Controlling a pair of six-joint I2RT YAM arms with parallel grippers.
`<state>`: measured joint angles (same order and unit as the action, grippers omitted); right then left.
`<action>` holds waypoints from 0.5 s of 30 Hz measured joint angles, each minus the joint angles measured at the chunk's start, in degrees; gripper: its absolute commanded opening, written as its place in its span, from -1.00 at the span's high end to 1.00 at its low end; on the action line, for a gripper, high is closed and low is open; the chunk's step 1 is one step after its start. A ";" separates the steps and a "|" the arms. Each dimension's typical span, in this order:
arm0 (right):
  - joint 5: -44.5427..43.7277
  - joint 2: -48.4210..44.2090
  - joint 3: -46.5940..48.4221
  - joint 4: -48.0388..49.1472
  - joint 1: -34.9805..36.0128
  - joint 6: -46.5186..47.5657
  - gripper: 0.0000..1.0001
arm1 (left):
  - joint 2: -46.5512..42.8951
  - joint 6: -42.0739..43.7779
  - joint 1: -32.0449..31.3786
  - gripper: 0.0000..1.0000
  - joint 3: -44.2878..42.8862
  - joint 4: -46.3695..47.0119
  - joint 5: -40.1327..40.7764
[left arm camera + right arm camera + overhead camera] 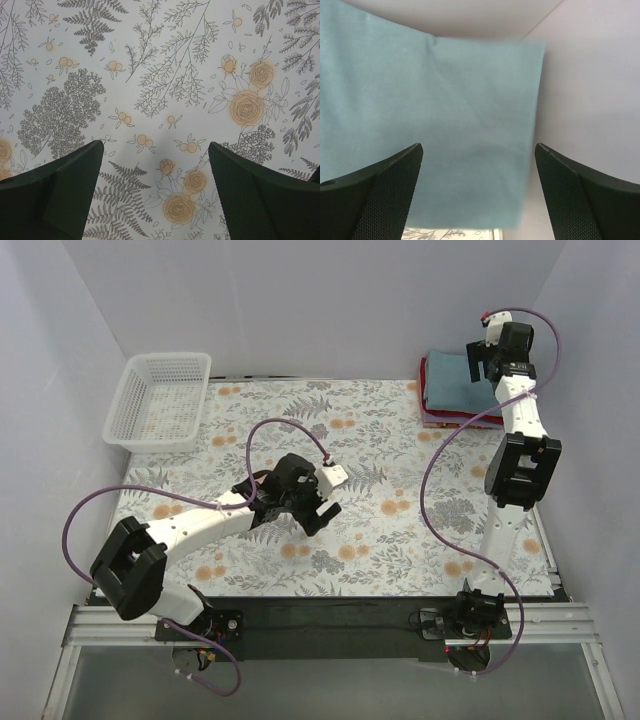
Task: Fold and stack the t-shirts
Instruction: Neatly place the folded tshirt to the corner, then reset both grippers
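A stack of folded t-shirts sits at the back right corner of the table. The slate-blue shirt (455, 380) lies on top, with the red one (432, 402) and a thin lavender-pink edge (455, 424) under it. My right gripper (487, 360) hovers over the stack, open and empty; in the right wrist view the blue shirt (445, 120) fills the space below its spread fingers (385, 185). My left gripper (318, 508) is open and empty above the floral tablecloth (160, 75) at mid-table, far from the stack.
A white mesh basket (160, 400) stands at the back left, with nothing showing inside. White walls close in the back and both sides; the right wall (600, 90) is close beside the stack. Purple cables loop over both arms.
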<state>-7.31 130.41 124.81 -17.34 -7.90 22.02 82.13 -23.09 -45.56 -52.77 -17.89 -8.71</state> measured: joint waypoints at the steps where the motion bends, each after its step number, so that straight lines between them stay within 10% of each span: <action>1: 0.09 0.42 0.44 0.04 -0.44 0.02 -0.97 | 0.00 -0.35 0.04 -0.72 -0.44 -0.57 0.07; 15: 11.47 -12.57 -0.98 -5.40 -1.49 1.66 -0.97 | -0.24 -16.65 19.10 -0.72 -13.75 -9.42 -15.96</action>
<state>4.16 117.84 123.83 -22.74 -9.39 23.68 81.89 -39.75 -26.46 -66.52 -27.31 -24.67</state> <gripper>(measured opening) 0.983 0.858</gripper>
